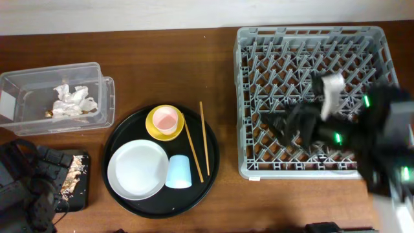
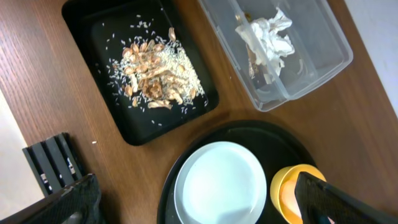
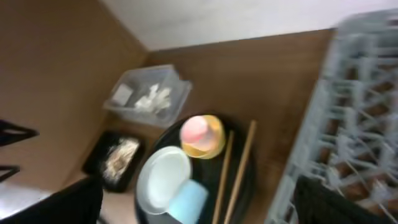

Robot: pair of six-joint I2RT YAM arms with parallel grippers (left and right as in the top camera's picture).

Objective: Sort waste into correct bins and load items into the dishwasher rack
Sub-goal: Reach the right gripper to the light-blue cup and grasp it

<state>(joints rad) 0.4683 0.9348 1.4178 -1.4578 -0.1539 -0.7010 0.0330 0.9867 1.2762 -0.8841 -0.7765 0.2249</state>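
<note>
overhead: pink cup (image 1: 166, 118) sits in yellow bowl (image 1: 151, 125)

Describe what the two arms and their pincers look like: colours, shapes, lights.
Both arms are black. The right arm, blurred from overhead, carries small green lights and a pale grey-white part near its end. The left arm looks blocky. The left pincer has plain black fingers, with a ribbed black block beside one. No markings can be read.
</note>
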